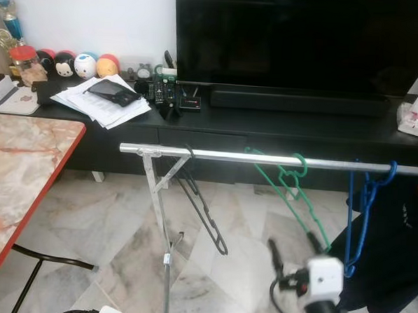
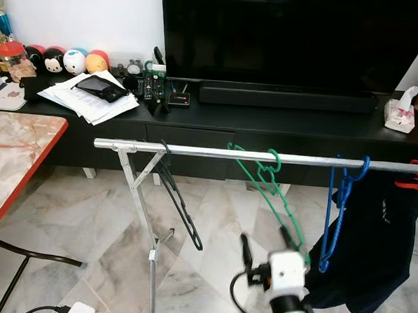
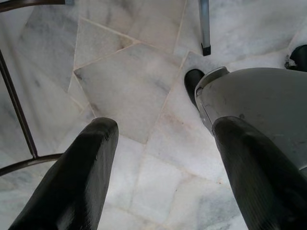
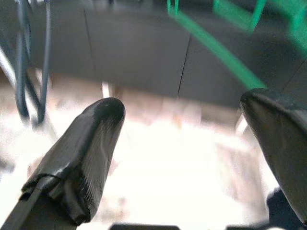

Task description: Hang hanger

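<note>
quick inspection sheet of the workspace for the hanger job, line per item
surface: marble tile floor; metal rail on a metal stand.
job's things: green hanger hooked on the rail, tilted; black hanger and blue hanger also hooked on it.
clutter: dark garment hanging at the rail's right end.
grippers: right gripper open, raised below the green hanger, holding nothing; left gripper open, pointing at the floor.
cables: black cable at the right wrist; another at the left gripper's white housing.
surroundings: TV, soundbar, papers, plush toys and tissue box on the black console; marble-top table on the left.
</note>
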